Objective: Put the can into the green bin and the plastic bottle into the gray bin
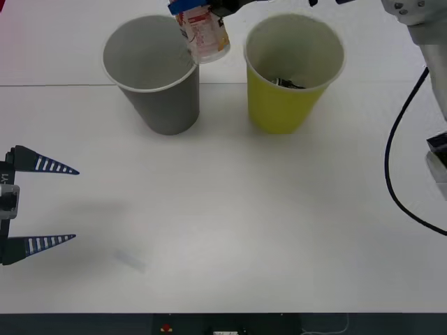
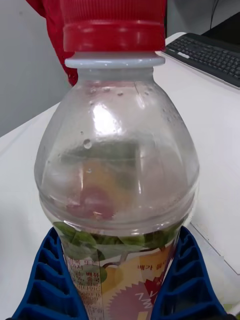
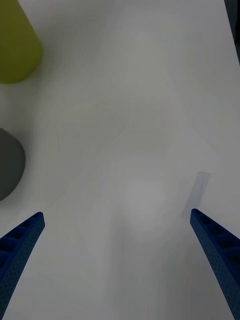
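Two tall cups stand side by side at the far part of the white table point(image 1: 230, 230). The gray bin point(image 1: 157, 84) is on the left and the green bin point(image 1: 290, 77) is on the right, with a small gap between them. Something dark lies at the bottom of the green bin; it is too small to tell what it is. The gray bin looks bare inside.

The plastic bottle point(image 1: 202, 31) hangs in the air over the right side of the gray bin's white rim. It is tipped a little. The right gripper point(image 1: 187, 7) holds it from the side. In the right wrist view its blue fingers point(image 2: 47, 280) press on both sides of the bottle's label, and the red cap point(image 2: 112, 25) points away from them.

The left gripper point(image 1: 59, 204) waits low at the left edge of the table, well apart from both bins. Its two blue fingers are spread wide and hold nothing.

A black cable point(image 1: 394, 167) curves down at the right edge. The middle and near part of the table is wide open.
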### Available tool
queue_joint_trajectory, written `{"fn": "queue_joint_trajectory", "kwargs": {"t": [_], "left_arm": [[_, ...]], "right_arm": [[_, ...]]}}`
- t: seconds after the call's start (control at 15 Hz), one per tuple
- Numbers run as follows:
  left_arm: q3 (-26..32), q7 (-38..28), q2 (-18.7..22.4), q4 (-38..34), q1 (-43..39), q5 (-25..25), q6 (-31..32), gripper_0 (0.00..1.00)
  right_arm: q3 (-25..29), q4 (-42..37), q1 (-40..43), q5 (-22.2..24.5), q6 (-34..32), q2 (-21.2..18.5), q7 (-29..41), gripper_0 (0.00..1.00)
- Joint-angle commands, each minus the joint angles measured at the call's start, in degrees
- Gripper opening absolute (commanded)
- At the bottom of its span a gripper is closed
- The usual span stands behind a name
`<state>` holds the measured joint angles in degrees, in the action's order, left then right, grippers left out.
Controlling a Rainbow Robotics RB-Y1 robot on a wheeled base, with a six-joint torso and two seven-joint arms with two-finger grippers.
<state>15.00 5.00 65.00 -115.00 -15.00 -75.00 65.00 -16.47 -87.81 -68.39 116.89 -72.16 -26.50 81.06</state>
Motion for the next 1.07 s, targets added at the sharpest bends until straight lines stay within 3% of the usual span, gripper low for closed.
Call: {"fn": "queue_joint_trajectory", "kwargs": {"t": [0.07, 0.4, 0.6, 0.67, 0.73, 0.8, 1.07], "left_arm": [[0.00, 0.00, 0.00, 0.00, 0.00, 0.00, 0.00, 1.00], [0.00, 0.00, 0.00, 0.00, 0.00, 0.00, 0.00, 1.00], [0.00, 0.00, 0.00, 0.00, 0.00, 0.00, 0.00, 1.00], [0.00, 0.00, 0.00, 0.00, 0.00, 0.00, 0.00, 1.00], [0.00, 0.00, 0.00, 0.00, 0.00, 0.00, 0.00, 1.00], [0.00, 0.00, 0.00, 0.00, 0.00, 0.00, 0.00, 1.00], [0.00, 0.00, 0.00, 0.00, 0.00, 0.00, 0.00, 1.00]], "right_arm": [[-1.29, 9.50, -4.65, 4.84, 2.38, 5.23, -1.35, 0.00], [-8.94, 19.87, -7.28, 10.99, 17.23, 10.86, -1.35, 0.00], [-10.87, 21.54, -7.28, 11.34, 20.48, 11.56, -1.79, 0.04], [-10.96, 21.54, -7.28, 11.34, 20.48, 11.56, -1.79, 0.16], [-10.96, 21.54, -7.28, 11.34, 20.48, 11.65, -1.79, 0.72], [-10.96, 21.54, -7.28, 11.26, 20.48, 11.56, -1.79, 1.00], [-10.87, 21.54, -7.19, 10.82, 22.24, 11.56, -2.40, 1.00]]}}
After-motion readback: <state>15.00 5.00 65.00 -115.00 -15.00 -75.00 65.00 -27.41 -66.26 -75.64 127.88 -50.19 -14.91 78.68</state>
